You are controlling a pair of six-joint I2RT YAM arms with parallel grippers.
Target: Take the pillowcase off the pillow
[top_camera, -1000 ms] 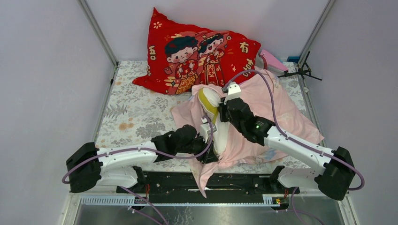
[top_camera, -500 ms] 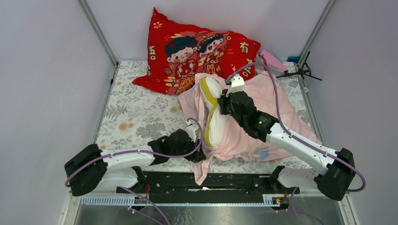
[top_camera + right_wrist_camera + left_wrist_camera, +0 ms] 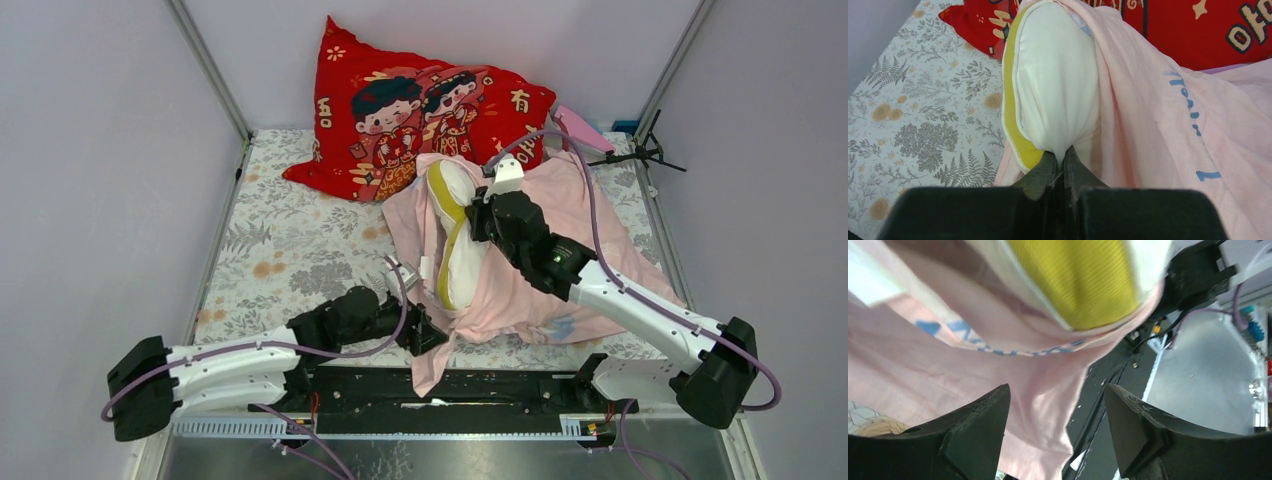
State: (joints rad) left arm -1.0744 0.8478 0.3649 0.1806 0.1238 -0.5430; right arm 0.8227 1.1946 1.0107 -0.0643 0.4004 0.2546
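Note:
The cream-white pillow (image 3: 457, 235) with its yellow edge stands on end, half out of the pale pink pillowcase (image 3: 560, 250), which drapes to its right and hangs over the near edge. My right gripper (image 3: 481, 216) is shut on a pinch of the pillow's cream fabric; the right wrist view shows the gripper (image 3: 1063, 159), the pillow (image 3: 1055, 75) and the pillowcase (image 3: 1158, 110). My left gripper (image 3: 422, 330) is open, low beside the hanging flap. In the left wrist view its gripper (image 3: 1055, 425) is spread wide, with the pillowcase (image 3: 998, 365) beyond it and the pillow's yellow edge (image 3: 1078, 280) above.
A red cartoon cushion (image 3: 420, 110) leans against the back wall. The floral sheet (image 3: 290, 240) covers the table. A black stand (image 3: 640, 152) and a pink object (image 3: 582, 126) sit at the back right. A black rail (image 3: 510, 385) runs along the near edge.
My right gripper lifted the pillow up and away from me, then held still. My left arm drew back toward the near left, and its gripper now sits by the hanging flap.

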